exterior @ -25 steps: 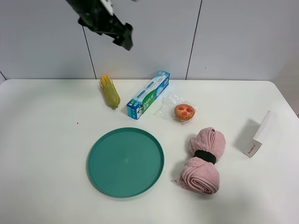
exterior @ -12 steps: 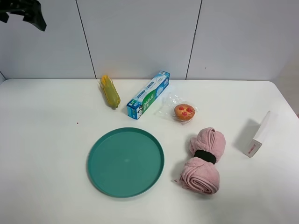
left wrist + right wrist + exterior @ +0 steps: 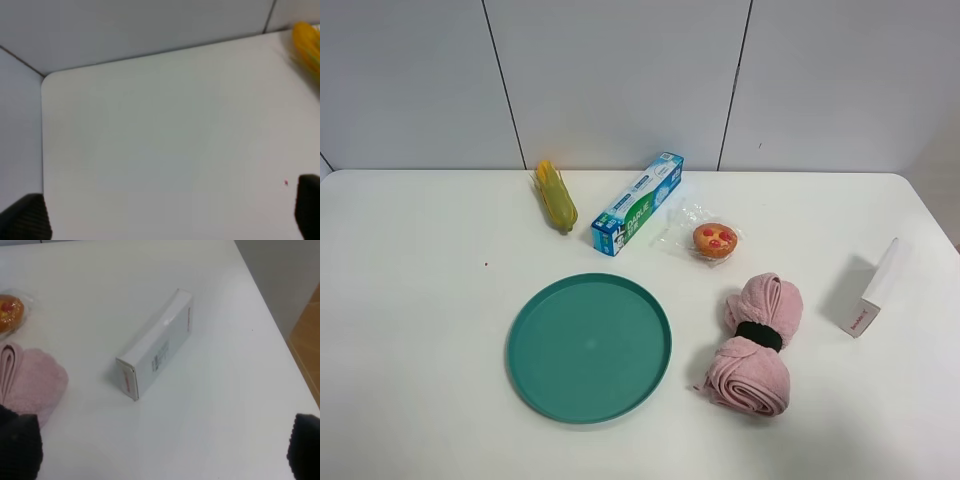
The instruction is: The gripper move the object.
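The muffin [image 3: 715, 240], orange-brown with red spots, lies in a crinkly clear wrapper on the white table, right of centre. It also shows in the right wrist view [image 3: 9, 312] at the picture's edge. Neither gripper shows in the exterior high view. My left gripper [image 3: 167, 212] is open and empty above the table's far left corner, far from the muffin. My right gripper [image 3: 161, 447] is open and empty above the table's right side, near a white box, with the muffin well off to one side.
A yellow corn cob [image 3: 556, 195] and a blue-green toothpaste box [image 3: 637, 203] lie at the back. A teal plate [image 3: 588, 345] sits in front, a rolled pink towel [image 3: 758, 343] to its right, and a white box [image 3: 875, 288] near the right edge.
The left arm, seen at the top of the exterior high view, swung left and went out of that view. The things on the table have not moved.
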You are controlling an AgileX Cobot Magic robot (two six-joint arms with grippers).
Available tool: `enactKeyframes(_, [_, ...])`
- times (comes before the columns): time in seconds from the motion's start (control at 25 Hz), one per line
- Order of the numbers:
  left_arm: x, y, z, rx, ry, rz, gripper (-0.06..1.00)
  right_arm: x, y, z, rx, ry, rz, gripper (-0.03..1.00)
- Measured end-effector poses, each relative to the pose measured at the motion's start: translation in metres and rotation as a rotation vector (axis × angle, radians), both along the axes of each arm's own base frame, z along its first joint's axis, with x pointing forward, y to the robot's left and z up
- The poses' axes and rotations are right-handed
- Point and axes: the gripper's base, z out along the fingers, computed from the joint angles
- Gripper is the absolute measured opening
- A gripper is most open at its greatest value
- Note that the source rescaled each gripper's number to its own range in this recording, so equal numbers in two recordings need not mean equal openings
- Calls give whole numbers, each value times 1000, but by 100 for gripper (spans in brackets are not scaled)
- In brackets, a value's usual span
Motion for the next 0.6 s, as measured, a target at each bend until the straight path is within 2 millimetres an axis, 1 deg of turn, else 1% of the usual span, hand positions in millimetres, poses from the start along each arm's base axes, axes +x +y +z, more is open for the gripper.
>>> enactKeyframes(0.08, [-25,-5,4,3,-18,1,100,0,0,0,0,0,0,100])
enactKeyframes(0.2, [-59,-11,1,-2,-21,-1,100,0,0,0,0,0,0,100])
enactKeyframes(0.28, [-80,-15,-7,-5,-11,-1,100,0,0,0,0,0,0,100])
enactKeyframes(0.32, [-93,-17,-8,-3,-19,-1,100,0,0,0,0,0,0,100])
enactKeyframes(0.44, [-131,-24,-19,-2,-28,-2,100,0,0,0,0,0,0,100])
enactKeyframes(0.52, [-158,-29,-25,3,-56,-2,100,0,0,0,0,0,0,100])
enactKeyframes(0.6, [-180,-33,-34,7,-78,-2,100,0,0,0,0,0,0,100])
